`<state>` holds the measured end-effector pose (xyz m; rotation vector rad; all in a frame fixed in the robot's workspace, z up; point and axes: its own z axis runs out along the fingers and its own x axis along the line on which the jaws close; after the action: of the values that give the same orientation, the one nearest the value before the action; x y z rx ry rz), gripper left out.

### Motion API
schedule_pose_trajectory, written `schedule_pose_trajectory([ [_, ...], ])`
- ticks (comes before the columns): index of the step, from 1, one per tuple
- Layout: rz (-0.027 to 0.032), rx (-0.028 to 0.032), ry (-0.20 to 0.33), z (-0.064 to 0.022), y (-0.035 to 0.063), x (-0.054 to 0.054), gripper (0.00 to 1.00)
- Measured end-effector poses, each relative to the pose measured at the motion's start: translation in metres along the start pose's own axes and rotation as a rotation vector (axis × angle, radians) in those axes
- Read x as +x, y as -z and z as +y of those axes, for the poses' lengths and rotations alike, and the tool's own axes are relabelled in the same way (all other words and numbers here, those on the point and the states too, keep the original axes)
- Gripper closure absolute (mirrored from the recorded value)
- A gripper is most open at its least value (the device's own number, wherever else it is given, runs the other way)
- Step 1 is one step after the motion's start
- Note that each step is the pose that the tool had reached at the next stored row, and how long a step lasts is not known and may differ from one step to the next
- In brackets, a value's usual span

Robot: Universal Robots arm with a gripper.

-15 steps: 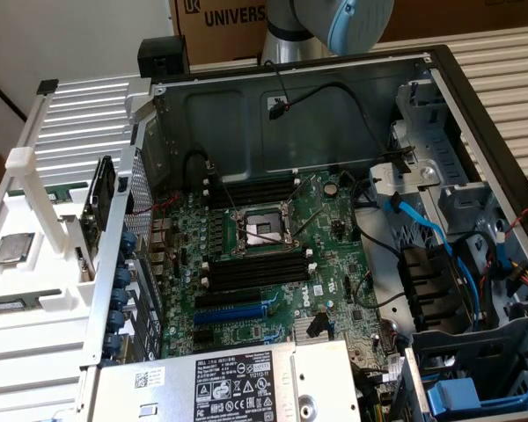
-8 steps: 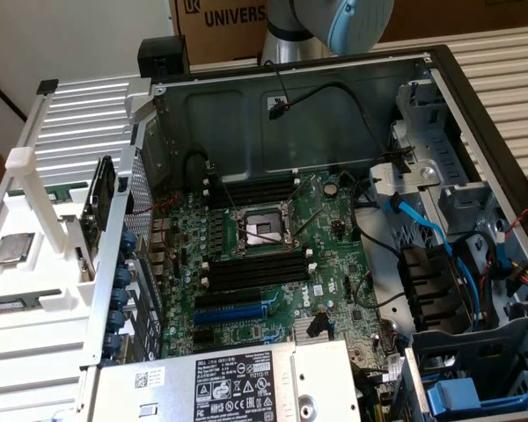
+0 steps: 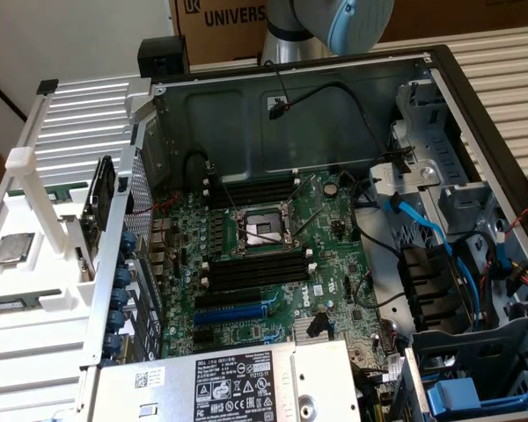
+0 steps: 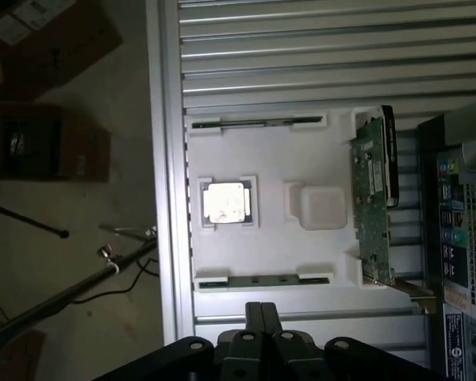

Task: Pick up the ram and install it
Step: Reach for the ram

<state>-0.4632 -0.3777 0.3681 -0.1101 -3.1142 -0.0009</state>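
Tool: the tool [image 4: 261, 311] has its two fingers pressed together with nothing between them. It hangs over the ribbed table [image 4: 301, 48], just beside one edge of the white tray [image 4: 270, 167].
Ram: the ram [image 4: 262, 279] stands on edge in a holder on the tray side nearest the tool, well apart from the motherboard.
Second stick: a similar stick [image 4: 258, 123] sits in the holder on the opposite side of the tray.
Chip: a square silver chip [image 4: 226, 202] lies in a recess between the two holders.
Card: a green card [image 4: 373, 198] stands on edge along the tray side towards the computer case [image 3: 290, 97].
Motherboard: the motherboard [image 3: 282, 255] lies inside the open case, with long black slots [image 3: 255, 268] on both sides of the socket [image 3: 260, 230].
Arm: the arm [image 3: 352, 22] reaches in above the case's back wall.
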Motion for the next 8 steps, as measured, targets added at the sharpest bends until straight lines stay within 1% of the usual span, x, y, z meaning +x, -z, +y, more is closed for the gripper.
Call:
schedule_pose_trajectory([
  [1,0.0041,0.0003,0.000,0.0000,0.0000,0.0000,0.90],
  [8,0.0096,0.0007,0.000,0.0000,0.0000,0.0000,0.90],
])
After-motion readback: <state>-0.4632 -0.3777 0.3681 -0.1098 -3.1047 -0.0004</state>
